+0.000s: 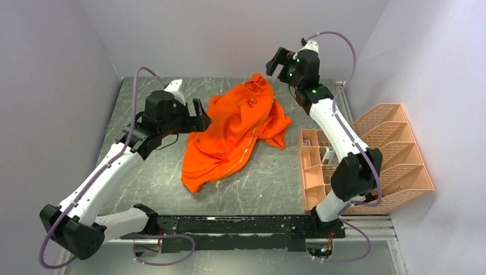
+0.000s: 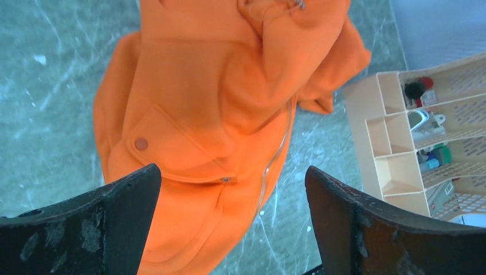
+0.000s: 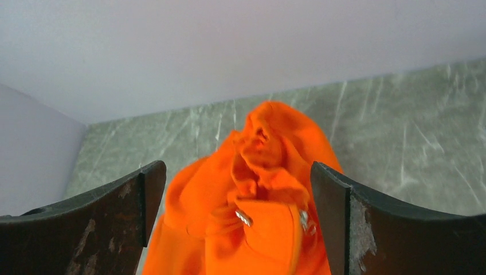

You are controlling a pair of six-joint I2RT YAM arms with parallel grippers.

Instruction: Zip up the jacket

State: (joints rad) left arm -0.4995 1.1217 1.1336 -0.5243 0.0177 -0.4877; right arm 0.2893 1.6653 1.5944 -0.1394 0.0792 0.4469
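The bright orange jacket (image 1: 235,132) lies crumpled in the middle of the grey table, its light zipper (image 1: 247,143) running down the front. In the left wrist view the jacket (image 2: 218,86) shows a patch pocket with a snap (image 2: 141,143) and the zipper (image 2: 275,160). My left gripper (image 1: 200,117) hangs open and empty over the jacket's left edge. My right gripper (image 1: 275,64) is open and empty above the jacket's far end; its view shows the bunched collar (image 3: 269,172) and a metal zipper pull (image 3: 304,220) between the fingers.
A peach basket rack (image 1: 367,157) with small items in its compartments stands at the right, under the right arm; it also shows in the left wrist view (image 2: 418,137). Walls close the table on the left, back and right.
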